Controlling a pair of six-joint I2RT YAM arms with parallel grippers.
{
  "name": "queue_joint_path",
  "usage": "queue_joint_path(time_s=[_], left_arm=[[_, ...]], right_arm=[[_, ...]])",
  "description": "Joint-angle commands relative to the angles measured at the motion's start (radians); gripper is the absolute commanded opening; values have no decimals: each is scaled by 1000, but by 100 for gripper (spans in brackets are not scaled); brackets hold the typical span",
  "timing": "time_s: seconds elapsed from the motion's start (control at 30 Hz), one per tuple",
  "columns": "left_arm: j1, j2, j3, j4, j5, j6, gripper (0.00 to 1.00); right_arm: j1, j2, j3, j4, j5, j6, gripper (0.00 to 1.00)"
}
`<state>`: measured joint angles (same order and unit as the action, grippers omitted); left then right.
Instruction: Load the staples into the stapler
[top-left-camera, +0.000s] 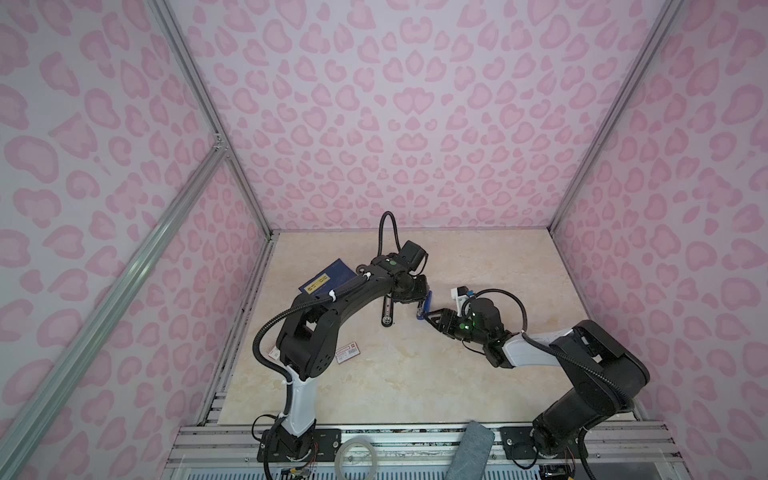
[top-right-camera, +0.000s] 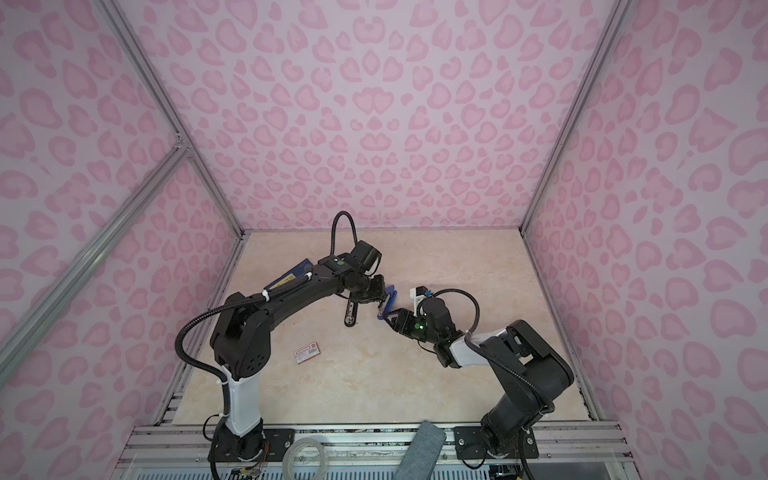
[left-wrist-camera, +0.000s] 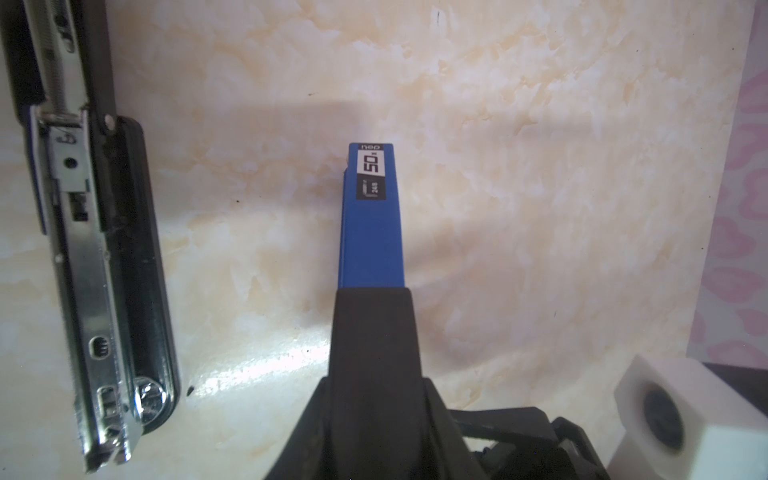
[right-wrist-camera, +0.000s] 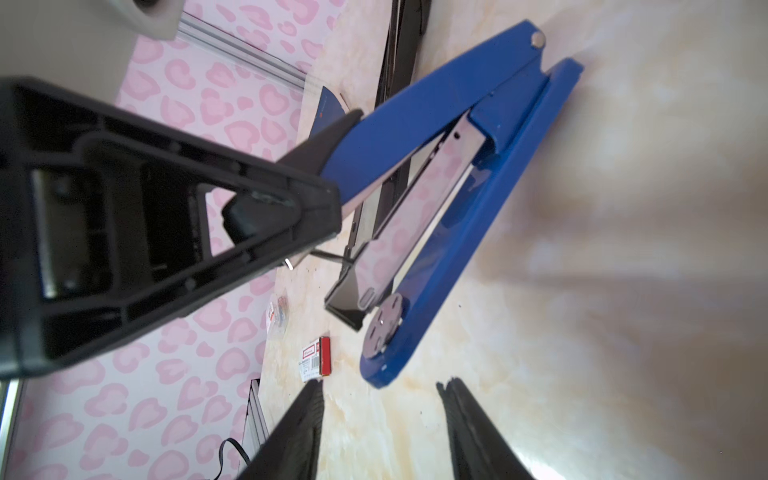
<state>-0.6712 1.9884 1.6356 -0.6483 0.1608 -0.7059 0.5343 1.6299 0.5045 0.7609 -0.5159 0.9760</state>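
Lid (right-wrist-camera: 415, 116) of the blue metal stapler (right-wrist-camera: 465, 232) stood clamped up by your left gripper (top-left-camera: 423, 297), likely for loading, while your right gripper (right-wrist-camera: 380, 392) gaped empty beside it.

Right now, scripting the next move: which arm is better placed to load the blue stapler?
Right. The right gripper is open and empty near the front of the blue stapler; the left gripper is shut on its raised lid, holding it open.
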Motion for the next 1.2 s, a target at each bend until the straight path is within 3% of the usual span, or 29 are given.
queue_joint_path(time_s=[0.0,0.73,0.97,1.17], left_arm=[[-4,-18,0,51,14,-10,3],[-20,-28,-8,62,68,-23,3],[-22,-31,-12,62,74,-25,3],[-22,-27,-10,62,89,-27,3]], right_arm=[[-2,30,10,31,21,15,48],[-48,144,76,34,73,17,23],[-61,166,77,76,72,11,28],[-62,171,89,64,81,-10,19]])
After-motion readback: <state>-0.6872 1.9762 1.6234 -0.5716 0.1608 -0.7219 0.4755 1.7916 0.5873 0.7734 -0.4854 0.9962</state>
